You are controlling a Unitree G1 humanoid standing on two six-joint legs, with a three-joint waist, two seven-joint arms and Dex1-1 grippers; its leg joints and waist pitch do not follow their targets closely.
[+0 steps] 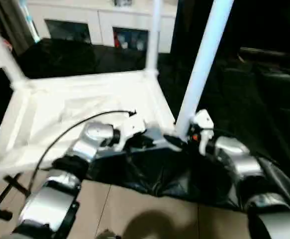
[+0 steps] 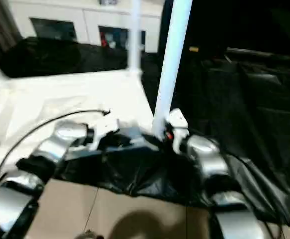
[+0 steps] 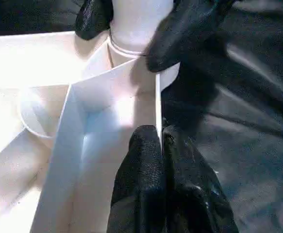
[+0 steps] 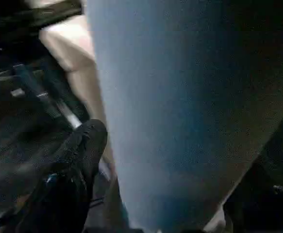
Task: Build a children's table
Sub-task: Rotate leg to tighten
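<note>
The children's table lies upside down, its white ribbed top [image 1: 70, 104] facing up. Three legs stand in corner sockets: one at the near right [image 1: 204, 55], one at the far right [image 1: 154, 35], one at the left [image 1: 0, 50]. My right gripper [image 1: 183, 139] is open around the base of the near right leg [image 3: 141, 19], with one black finger [image 3: 95, 17] on each side at the socket. A small gap shows beside one finger [image 4: 78, 160]. My left gripper [image 3: 160, 145] is shut, its tips against the top's thin rim wall [image 3: 157, 102] just short of that socket.
A white glass-doored cabinet [image 1: 100, 25] stands at the back. Black sheeting [image 1: 244, 99] covers the surface to the right and hangs over the front [image 1: 149, 174]. Tiled floor [image 1: 135, 209] is below. A black cable [image 1: 70, 129] arcs over my left forearm. A black frame [image 1: 0, 199] sits low left.
</note>
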